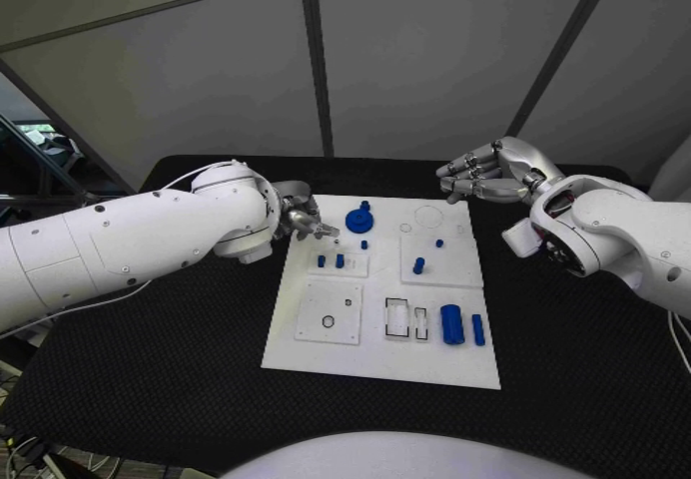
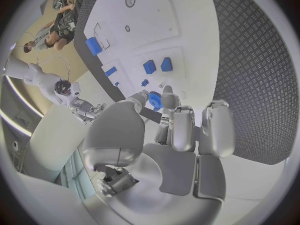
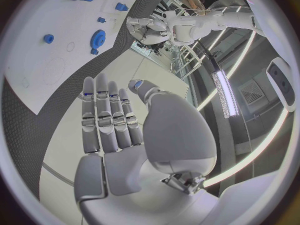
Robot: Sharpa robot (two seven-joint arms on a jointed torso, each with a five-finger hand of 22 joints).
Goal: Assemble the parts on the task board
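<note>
White board (image 1: 381, 339) sits mid-frame in the head view, blue parts scattered on it: a gear (image 1: 358, 221) at upper left, a cylinder (image 1: 452, 324) lower right. The left hand (image 1: 303, 219) hovers at the board's upper left edge beside the gear, fingers curled; whether it holds anything I cannot tell. The right hand (image 1: 489, 172), upper right and off the board, is empty with fingers loosely bent.

Left wrist view: the left hand (image 2: 181, 130) points at the gear (image 2: 155, 101).

Right wrist view: the right hand (image 3: 115, 120) hovers in the air, holding nothing.

The parts look light, stiff and smooth; pinching the gear's rim seems best. No writing is readable.
</note>
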